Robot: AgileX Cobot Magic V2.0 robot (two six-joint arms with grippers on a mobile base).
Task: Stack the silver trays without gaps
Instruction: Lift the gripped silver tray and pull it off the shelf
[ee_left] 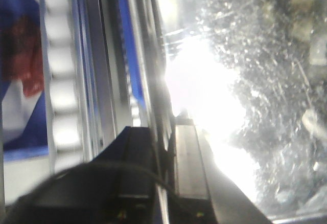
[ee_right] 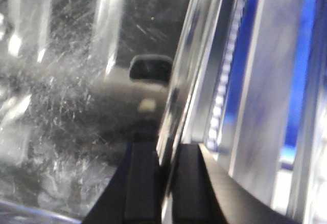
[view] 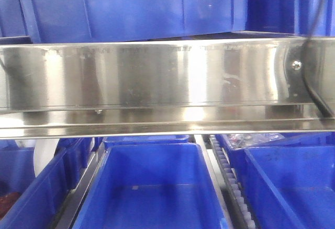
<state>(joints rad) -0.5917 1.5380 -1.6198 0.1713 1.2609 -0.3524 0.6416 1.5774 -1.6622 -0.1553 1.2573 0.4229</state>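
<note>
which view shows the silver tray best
Right wrist view: the silver tray fills its left side, rim pinched in the right gripper. Left wrist shows it too, in the left gripper, but glare washes it out. Front view shows no tray clearly.

The front view faces level, very near, onto a long polished steel shelf rail (view: 157, 77) across mid-frame, with blue plastic bins (view: 152, 187) above and below. Each wrist view looks along its gripper, left gripper (ee_left: 162, 128) and right gripper (ee_right: 166, 146) at bottom centre, close onto a scratched shiny stainless-steel tray (ee_left: 265, 106), seen in both.

Roller shelf (view: 229, 174) (steel rail (view: 157, 77)), blue bins (view: 152, 187)
</note>
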